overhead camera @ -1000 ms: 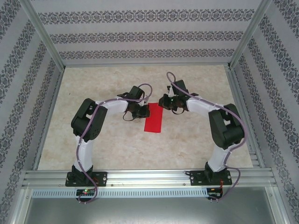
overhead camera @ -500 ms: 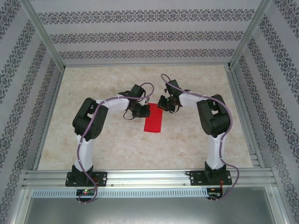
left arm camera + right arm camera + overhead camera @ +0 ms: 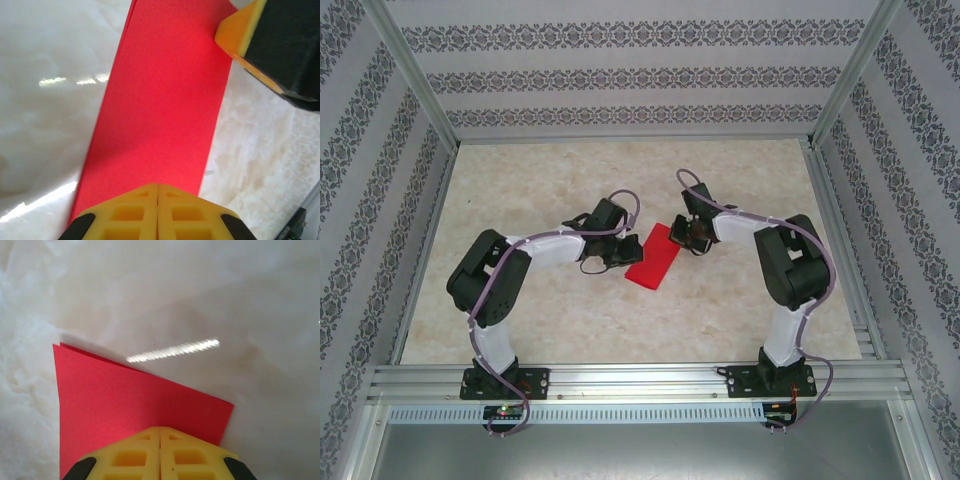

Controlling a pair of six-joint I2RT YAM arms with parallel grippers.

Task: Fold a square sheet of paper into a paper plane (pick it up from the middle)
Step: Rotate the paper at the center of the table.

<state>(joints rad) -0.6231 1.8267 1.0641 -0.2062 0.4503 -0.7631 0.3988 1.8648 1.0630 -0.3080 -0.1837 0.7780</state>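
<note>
At the near end of the square sheet of paper nothing pins it down. The sheet lies folded in half into a long red strip, slanted across the marbled table. Above the strip's left long edge is the left gripper, its yellow fingers pressed together with no gap and nothing between them. From its wrist view the closed tips seem to hover over the paper rather than pinch it. At the strip's far right corner the right gripper is closed up the same way, also empty, with its tips over the paper's edge. The two layers there look slightly out of line.

Pressure alone is a weak hold. On this smooth top the tips could slip, or the strip could skid and twist. The layers might then creep further apart and skew the next crease. If the two arms push unevenly, the thin paper may buckle between them.
</note>
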